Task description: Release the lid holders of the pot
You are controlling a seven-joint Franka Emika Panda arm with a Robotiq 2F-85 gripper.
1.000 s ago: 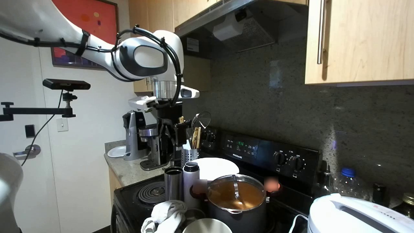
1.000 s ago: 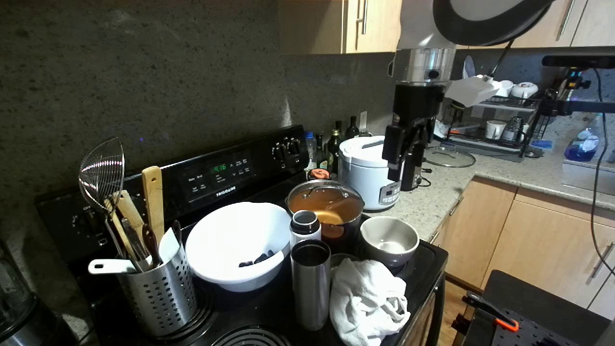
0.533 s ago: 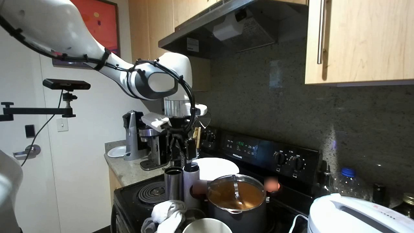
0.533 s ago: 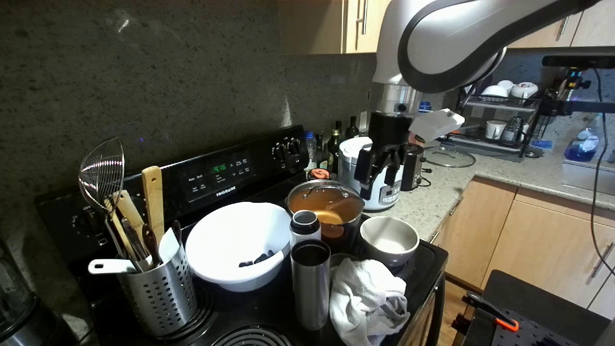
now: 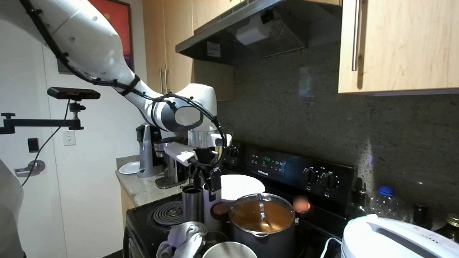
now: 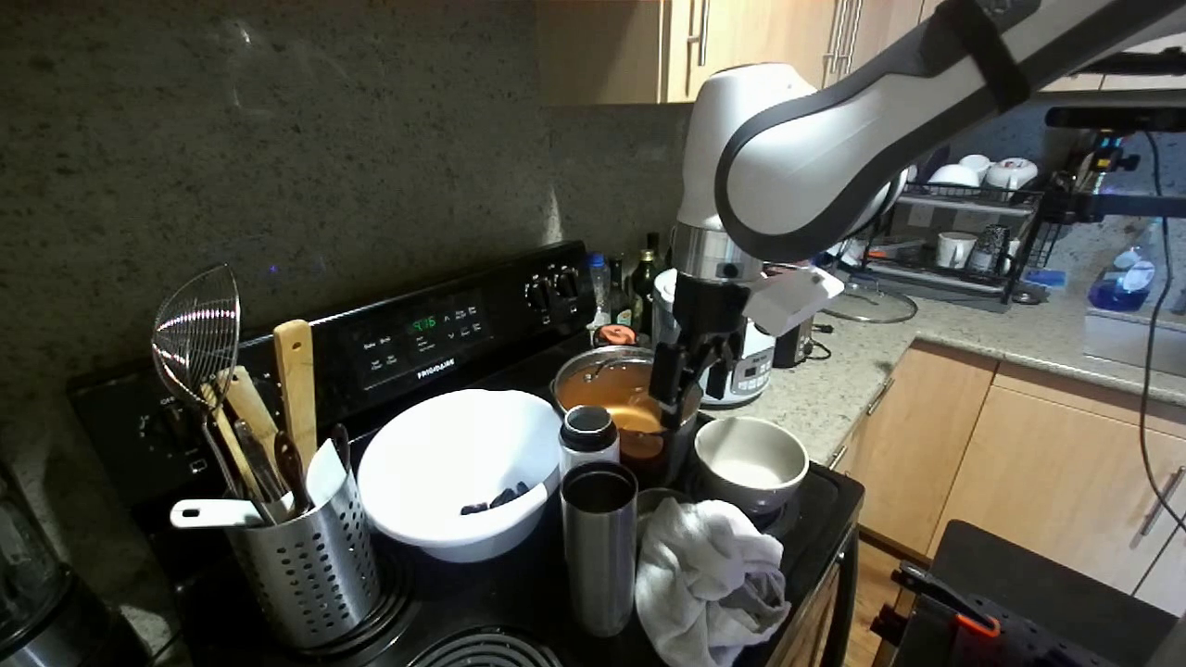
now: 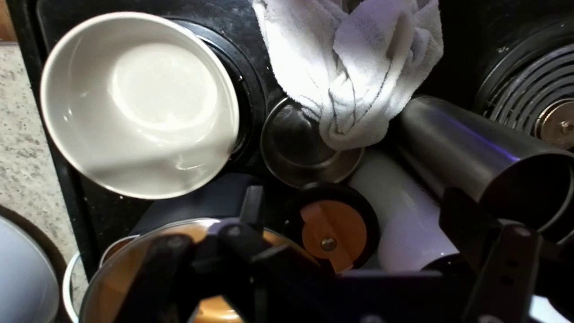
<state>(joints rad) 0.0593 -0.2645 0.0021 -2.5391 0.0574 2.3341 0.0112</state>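
The pot (image 5: 263, 240) stands on the stove under a glass lid (image 5: 247, 213), with orange-brown showing through. It also shows in an exterior view (image 6: 593, 380) and at the bottom of the wrist view (image 7: 197, 197). One orange lid holder (image 7: 343, 229) on a dark side handle faces up beside the rim; it shows in both exterior views (image 5: 219, 209) (image 6: 642, 446). The opposite lid holder (image 5: 301, 205) is at the far side. My gripper (image 7: 358, 215) is open and empty, above the near lid holder, fingers (image 7: 253, 204) either side. In both exterior views the gripper (image 5: 205, 186) (image 6: 693, 384) points down.
A white bottle (image 7: 399, 220) and a steel tumbler (image 7: 453, 139) stand close beside the lid holder. A cream bowl (image 7: 139, 107), a white towel (image 7: 354, 67), a small dish (image 7: 305, 143), a large white bowl (image 6: 463, 463) and a white appliance (image 5: 398, 236) are around the pot.
My arm has come down towards the near side of the pot: down and right in one exterior view, down and left in the other. The pot has not moved.
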